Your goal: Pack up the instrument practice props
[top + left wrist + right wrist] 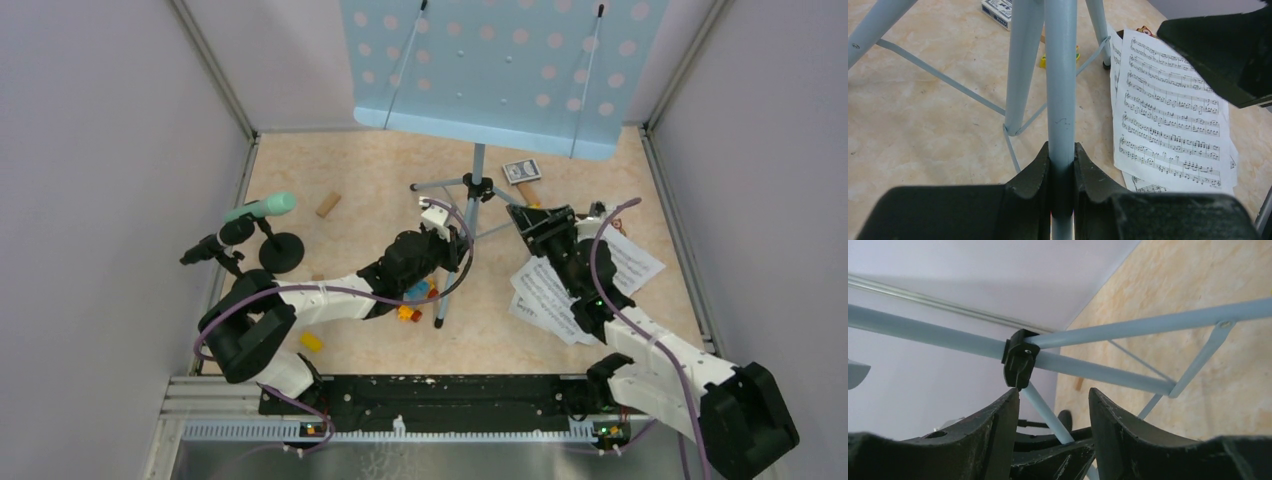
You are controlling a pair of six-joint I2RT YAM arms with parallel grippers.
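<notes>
Jaws: left gripper (1062, 160) is clamping a stand leg (1060, 75), right gripper (1055, 405) is gaping below the hub (1018, 360). Seemingly stiff, slick tubing; grip there.

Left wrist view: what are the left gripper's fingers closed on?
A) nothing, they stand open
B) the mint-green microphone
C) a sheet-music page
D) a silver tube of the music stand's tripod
D: the left gripper has a finger pressed against each side of the silver tripod tube, while the sheet-music pages lie untouched off to the right.
</notes>
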